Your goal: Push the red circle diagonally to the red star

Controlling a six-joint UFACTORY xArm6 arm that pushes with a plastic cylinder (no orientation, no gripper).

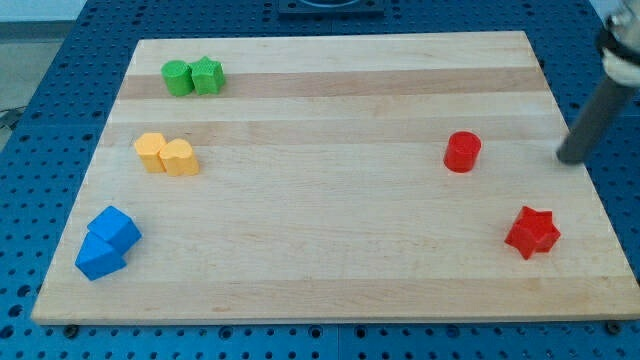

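Pushing the red circle [462,152] well depends on where my tip [569,158] meets it, so the red circle serves as the landmark for everything else. It sits on the wooden board [330,270] toward the view's right, and the red star [532,232] lies below it and to its right, well apart from it, so the line between them runs diagonally down and rightward. My tip is to the right of the circle, near the board's right edge at about the circle's height, and not touching it — the wrong side for this push, as I judge it. There is no claw here to be open or closed, only the bare rod, which holds nothing. I would carry the tip around above the circle to its upper left, keeping clear so as not to nudge it early, then press through the circle's middle straight along the line to the star; an off-centre contact would likely let the round block roll aside. Far to the circle's left sit a green pair [193,77], a yellow pair [167,155] and a blue pair [107,242] — none in the path.
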